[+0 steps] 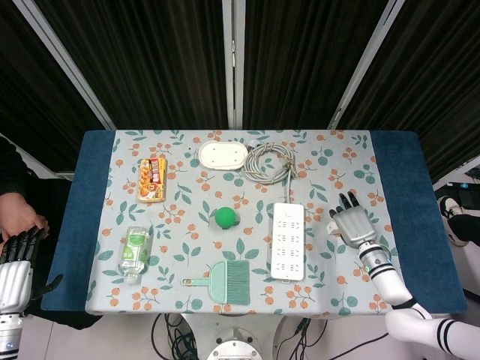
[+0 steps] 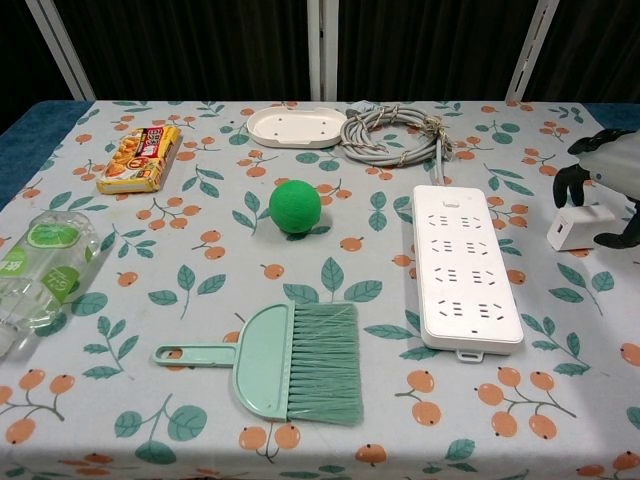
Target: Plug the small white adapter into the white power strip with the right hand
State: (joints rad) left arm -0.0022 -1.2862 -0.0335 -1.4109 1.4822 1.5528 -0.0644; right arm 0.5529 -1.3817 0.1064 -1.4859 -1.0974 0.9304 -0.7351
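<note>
My right hand (image 2: pixel 612 165) hangs over the adapter (image 2: pixel 573 228), fingers spread and curved down around it; I can't tell whether any finger touches it, and nothing is gripped. Adapter sits on the counter (image 1: pixel 390 172), just right of the strip (image 2: pixel 462 265), apart from it. In the head view the hand (image 1: pixel 352 223) covers most of the adapter. Strip lies lengthwise, sockets up, its coiled cable (image 1: pixel 268 162) at the far end. My left hand (image 1: pixel 16 262) is off the counter's left edge, fingers apart, holding nothing. Also on the cloth: green ball (image 2: pixel 295 207), brush (image 2: pixel 292 360), bottle (image 2: pixel 40 262), snack pack (image 2: pixel 140 157), white oval dish (image 2: pixel 296 127).
</note>
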